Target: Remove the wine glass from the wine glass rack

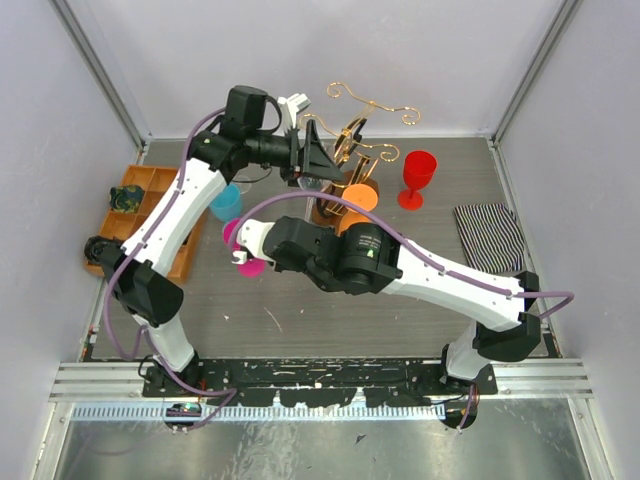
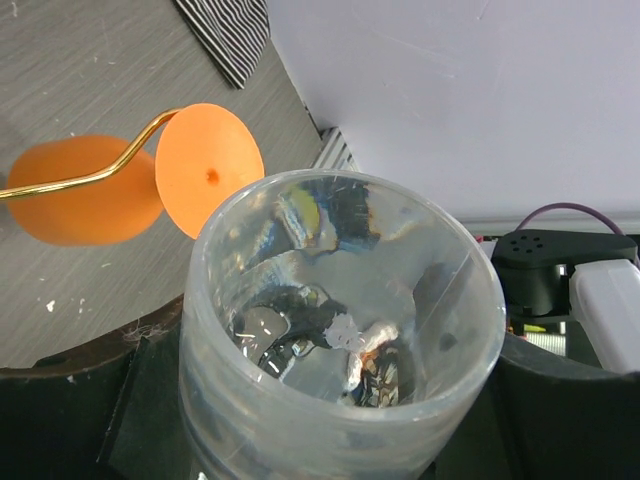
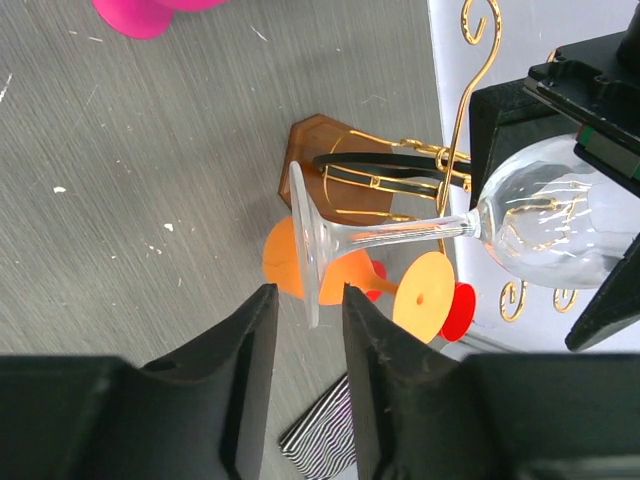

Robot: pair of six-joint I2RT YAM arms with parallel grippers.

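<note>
1. Two end effectors meet at one clear wine glass (image 3: 540, 225). My left end effector (image 2: 335, 360) is closed around its bowl, a dark finger on either side. It holds the glass with the stem level, just beside the wine glass rack (image 3: 312, 150) towards the far side of the worktop (image 1: 330, 330).
2. Handling, as I judge it: light, rigid, thin-walled and slick. It will crack rather than flex, and it may slide in a loose pinch. The bowl is the widest part and the safest hold. The thin stem (image 3: 400, 233) and flat foot (image 3: 305, 230) would lever and twist.
3. My right end effector (image 3: 305, 300) stands slightly spread with nothing pinched. The foot's lower rim sits at the mouth of its gap, and I cannot tell whether it touches a finger.
4. Left wrist view: looks down into the open bowl and shows how fully it fills the grip. Beyond it an orange glass (image 2: 210, 170) hangs on a gold hook (image 2: 90, 178). Stem and foot are hidden here.
5. Right wrist view: shows the whole glass side-on, its stem crossing a gold wire of the rack. I cannot tell whether it is clear of the hook.
6. Top view: alone shows both arms together, with a red glass (image 1: 417, 178) and a striped cloth (image 1: 490, 235) to the right of the rack. The clear glass is barely visible here.
</note>
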